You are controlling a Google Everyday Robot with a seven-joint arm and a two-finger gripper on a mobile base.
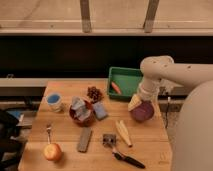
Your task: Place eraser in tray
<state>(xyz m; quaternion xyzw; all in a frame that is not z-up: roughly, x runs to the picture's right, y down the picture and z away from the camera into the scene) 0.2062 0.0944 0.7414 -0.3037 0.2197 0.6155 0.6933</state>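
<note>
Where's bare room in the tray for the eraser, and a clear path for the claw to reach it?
The tray is bare right of the orange item. The claw hangs at the purple bowl. Open wood lies left of the eraser; the red bowl and blue block crowd the middle.

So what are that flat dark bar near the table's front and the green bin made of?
The eraser looks like matte rubber or felt: dull grey-brown with no shine, so it is hard to be sure. The tray looks like smooth moulded plastic, evenly bright green with raised walls. The pincer hangs by the purple bowl, just in front of the tray.
</note>
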